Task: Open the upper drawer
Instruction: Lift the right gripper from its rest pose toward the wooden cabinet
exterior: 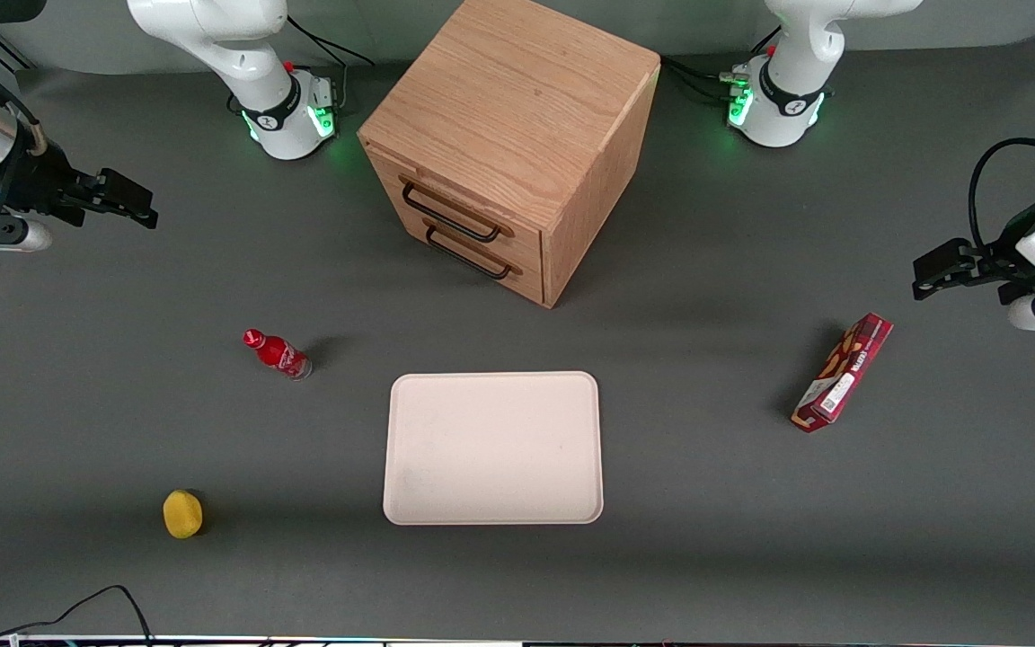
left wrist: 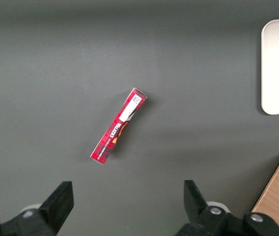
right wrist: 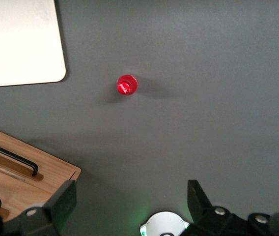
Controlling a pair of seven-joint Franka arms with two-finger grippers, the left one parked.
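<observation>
End effector (exterior: 142, 203) spread, well apart from upper drawer (exterior: 456, 204).

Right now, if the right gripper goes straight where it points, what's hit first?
Probably bare table near the red bottle and cabinet, touching neither; depth unclear. The gripper hangs above it, jaws open.

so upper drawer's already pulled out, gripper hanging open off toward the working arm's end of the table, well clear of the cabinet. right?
Not quite. The upper drawer is shut, its front flush with the lower drawer in the front view. The rest holds: the gripper hangs open toward the working arm's end of the table, well clear of the cabinet.
</observation>
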